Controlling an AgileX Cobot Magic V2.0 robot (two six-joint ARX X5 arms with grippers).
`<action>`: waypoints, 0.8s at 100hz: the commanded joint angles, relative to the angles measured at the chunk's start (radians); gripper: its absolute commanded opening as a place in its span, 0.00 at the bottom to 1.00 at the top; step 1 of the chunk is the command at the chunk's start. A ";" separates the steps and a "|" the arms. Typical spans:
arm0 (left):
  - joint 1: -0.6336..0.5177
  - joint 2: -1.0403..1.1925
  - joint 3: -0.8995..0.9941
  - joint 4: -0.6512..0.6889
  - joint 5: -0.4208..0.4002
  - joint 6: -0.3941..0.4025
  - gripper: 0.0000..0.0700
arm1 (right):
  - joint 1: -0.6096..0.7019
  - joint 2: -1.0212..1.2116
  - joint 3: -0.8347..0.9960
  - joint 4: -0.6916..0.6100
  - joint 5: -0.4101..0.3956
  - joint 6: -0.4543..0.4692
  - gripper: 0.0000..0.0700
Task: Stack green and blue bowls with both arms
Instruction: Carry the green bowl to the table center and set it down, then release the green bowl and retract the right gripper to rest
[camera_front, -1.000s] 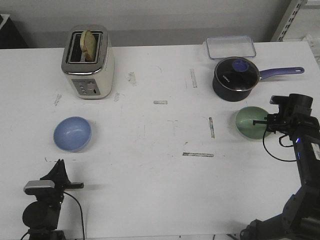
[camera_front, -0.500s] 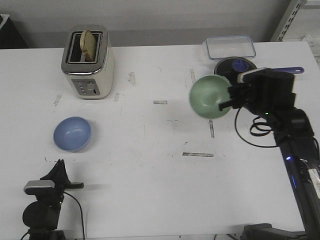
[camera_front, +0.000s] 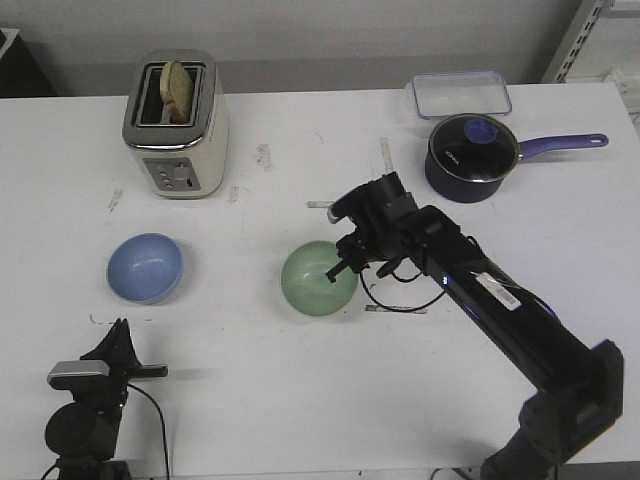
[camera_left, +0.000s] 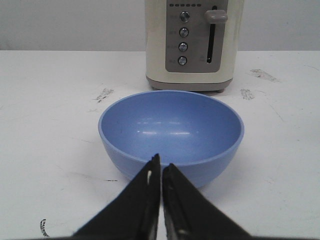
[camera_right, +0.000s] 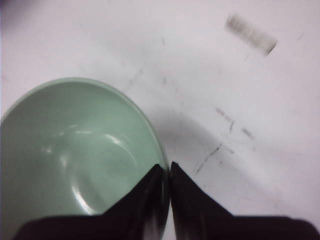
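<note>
Green bowl (camera_front: 319, 280), pinched by its rim in our right gripper (camera_front: 343, 268), has swung from the pot to mid-table, nearing the blue bowl (camera_front: 146, 267); left gripper (camera_left: 160, 167) idles closed, empty.

Lab test bench – scuffed white table (camera_front: 250, 400), toaster (camera_front: 177, 125), pot (camera_front: 472, 157) as props.

The right gripper (camera_front: 343, 268) covers part of the green bowl (camera_front: 318, 279)'s rim in the front view, so how its fingers meet there cannot be told; in the right wrist view that bowl (camera_right: 75, 155) is cut off by the picture's edge and blurred; the toaster (camera_left: 192, 42) is cropped above its buttons in the left wrist view; the left gripper (camera_left: 160, 172) leaves the near wall of the blue bowl (camera_left: 171, 129) in view; the left arm (camera_front: 85, 405) runs off the front view's lower edge.
</note>
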 joint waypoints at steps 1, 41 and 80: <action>0.002 -0.002 -0.019 0.009 0.001 0.006 0.00 | 0.012 0.050 0.010 0.005 0.005 -0.031 0.01; 0.002 -0.002 -0.019 0.009 0.001 0.006 0.00 | 0.021 0.098 0.010 0.023 0.000 -0.060 0.21; 0.002 -0.002 -0.019 0.009 0.001 0.006 0.00 | -0.020 -0.078 0.014 0.094 -0.007 -0.034 0.28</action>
